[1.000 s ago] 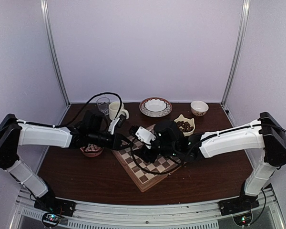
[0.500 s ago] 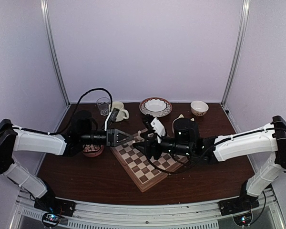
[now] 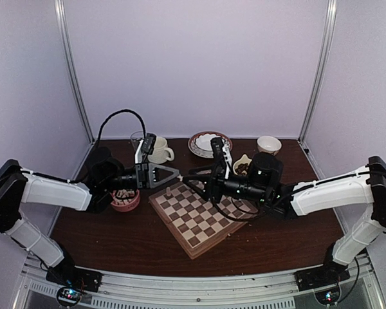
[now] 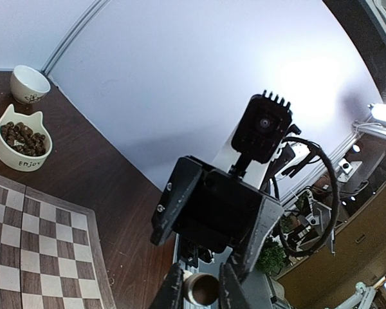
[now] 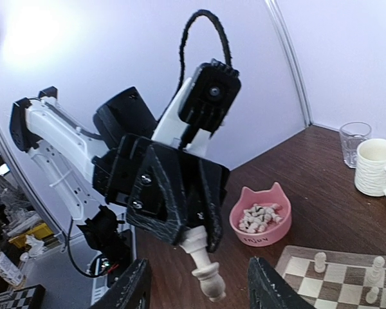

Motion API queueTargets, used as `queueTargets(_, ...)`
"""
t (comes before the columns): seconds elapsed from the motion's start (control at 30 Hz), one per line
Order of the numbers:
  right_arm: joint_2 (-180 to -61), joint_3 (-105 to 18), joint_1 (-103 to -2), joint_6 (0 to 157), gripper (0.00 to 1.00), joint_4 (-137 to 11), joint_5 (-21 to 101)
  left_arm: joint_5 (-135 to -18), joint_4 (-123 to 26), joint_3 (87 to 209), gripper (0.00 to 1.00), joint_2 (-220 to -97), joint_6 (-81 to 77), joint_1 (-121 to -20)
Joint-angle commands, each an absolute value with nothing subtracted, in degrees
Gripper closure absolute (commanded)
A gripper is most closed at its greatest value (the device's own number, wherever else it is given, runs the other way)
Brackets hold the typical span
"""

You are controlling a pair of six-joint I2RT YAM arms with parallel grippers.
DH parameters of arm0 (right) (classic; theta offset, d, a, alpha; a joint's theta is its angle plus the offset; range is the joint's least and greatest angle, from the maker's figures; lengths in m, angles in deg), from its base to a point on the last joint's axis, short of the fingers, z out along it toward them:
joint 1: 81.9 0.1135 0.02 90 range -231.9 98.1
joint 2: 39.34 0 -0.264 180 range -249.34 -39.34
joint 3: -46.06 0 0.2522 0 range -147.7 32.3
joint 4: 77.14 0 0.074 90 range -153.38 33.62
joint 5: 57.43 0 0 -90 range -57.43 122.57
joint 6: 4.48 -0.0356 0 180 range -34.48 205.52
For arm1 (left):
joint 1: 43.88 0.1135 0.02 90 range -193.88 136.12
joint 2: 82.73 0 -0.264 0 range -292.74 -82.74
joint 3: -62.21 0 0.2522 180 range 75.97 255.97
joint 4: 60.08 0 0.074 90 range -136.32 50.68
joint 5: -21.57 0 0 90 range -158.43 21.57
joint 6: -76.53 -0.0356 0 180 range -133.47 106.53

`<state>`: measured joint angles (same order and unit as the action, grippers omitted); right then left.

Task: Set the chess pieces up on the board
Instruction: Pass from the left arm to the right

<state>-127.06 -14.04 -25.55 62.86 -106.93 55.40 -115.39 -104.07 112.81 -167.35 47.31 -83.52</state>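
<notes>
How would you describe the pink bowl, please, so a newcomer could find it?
Find the chessboard mid-table. Off its left edge sits a cat-eared bowl; it alone is pink and holds pale pieces, whereas the cream one holds dark ones.

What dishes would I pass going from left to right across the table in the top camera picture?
Pink cat-eared bowl → white ribbed mug → round brown-patterned plate → cream cat-eared bowl → small round white bowl.
</notes>
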Motion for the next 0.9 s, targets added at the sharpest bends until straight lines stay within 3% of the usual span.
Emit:
queueTargets(0.0, -129.1, -13.9, -25.7, 56.7, 0.46, -115.6, 62.7, -117.7, -112.8, 112.4, 0.93, -169.0, 51.1, -83.4)
queueTargets(0.33, -131.2, -14.9, -25.8, 53.8, 0.48, -117.6, 64.3, -118.5, -116.4, 112.3, 0.93, -169.6, 53.2, -83.4)
queueTargets(0.63, -131.7, -14.7, -25.8, 51.9, 0.74, -120.4, 65.6, -118.6, -116.7, 112.4, 0.93, -170.1, 53.4, -83.4)
queueTargets(0.87, -131.5, -14.5, -25.9, 51.8, 0.88, -121.1, 65.6, -118.5, -117.2, 112.3, 0.93, -170.7, 53.3, -83.5)
